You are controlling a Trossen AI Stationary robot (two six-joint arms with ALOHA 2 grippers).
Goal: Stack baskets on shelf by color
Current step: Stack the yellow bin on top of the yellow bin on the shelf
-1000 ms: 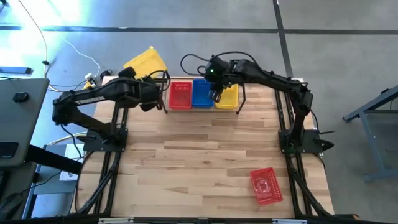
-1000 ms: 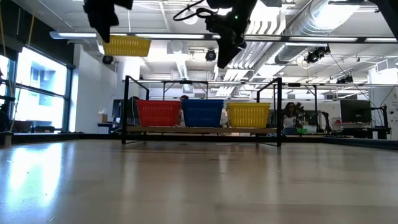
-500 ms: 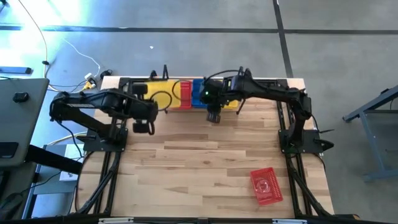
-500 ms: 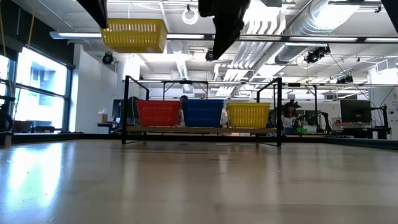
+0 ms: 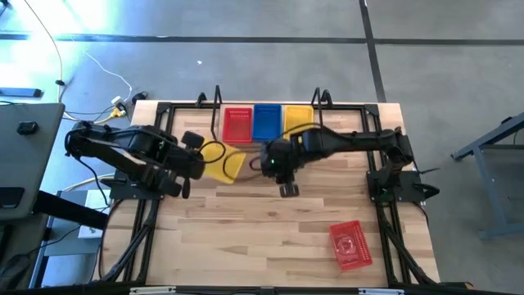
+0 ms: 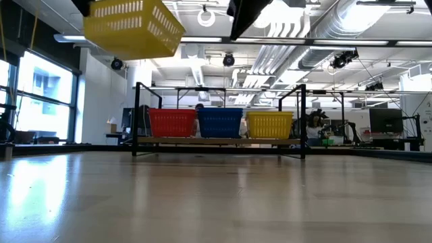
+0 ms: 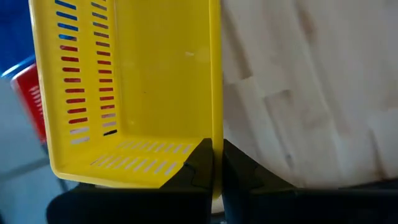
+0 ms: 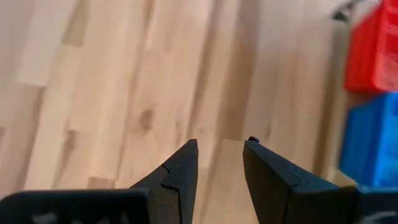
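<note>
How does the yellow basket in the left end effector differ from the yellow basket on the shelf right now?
The held yellow basket hangs in the air, clamped by its rim in the shut left end effector; the shelf yellow basket rests on the shelf. The held one is tilted; the shelf one sits level, beside the blue basket. Both are yellow, perforated and look alike in shape.

I see the shelf (image 5: 268, 105) at upper centre bearing red, blue, yellow baskets; table (image 5: 270, 221) carries a red basket (image 5: 350, 244) lower right.
</note>
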